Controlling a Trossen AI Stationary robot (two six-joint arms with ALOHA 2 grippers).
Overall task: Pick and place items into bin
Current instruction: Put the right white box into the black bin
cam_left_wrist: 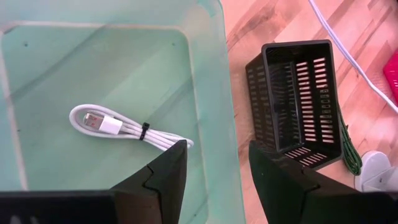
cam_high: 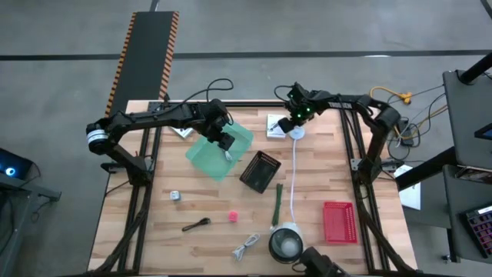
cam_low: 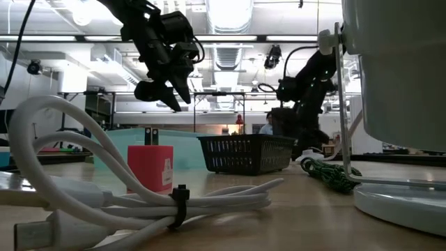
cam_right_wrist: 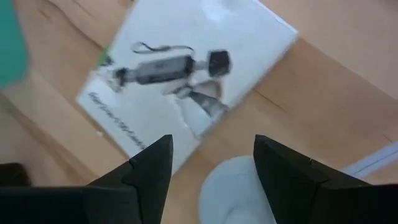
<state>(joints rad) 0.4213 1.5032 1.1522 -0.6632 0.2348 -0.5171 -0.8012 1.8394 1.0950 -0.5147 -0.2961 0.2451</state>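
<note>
The wooden table (cam_high: 315, 181) stands on a grey floor, with a black ramp edged in orange stripes (cam_high: 146, 54) beyond its far left corner; the low view looks across it into a hall of ceiling lights and shelving. On the near left lie a small metal piece (cam_high: 175, 195), a brown utensil (cam_high: 196, 225), a pink charger block (cam_high: 232, 217) and a coiled white cable (cam_high: 246, 247); farther right are a dark green stick (cam_high: 277, 205), a grey bowl (cam_high: 285, 244) and a red basket (cam_high: 340, 221).

The left gripper (cam_high: 227, 143) hangs over the green bin (cam_high: 201, 160), fingers (cam_left_wrist: 168, 168) partly open and holding nothing; a coiled cable (cam_left_wrist: 121, 128) lies on the bin's floor, and a black basket (cam_high: 260, 171) sits just beside the bin. The right gripper (cam_high: 295, 121) hovers at the far edge above a white printed card (cam_right_wrist: 186, 74) and a white round puck (cam_right_wrist: 239, 190), fingers apart and empty.
</note>
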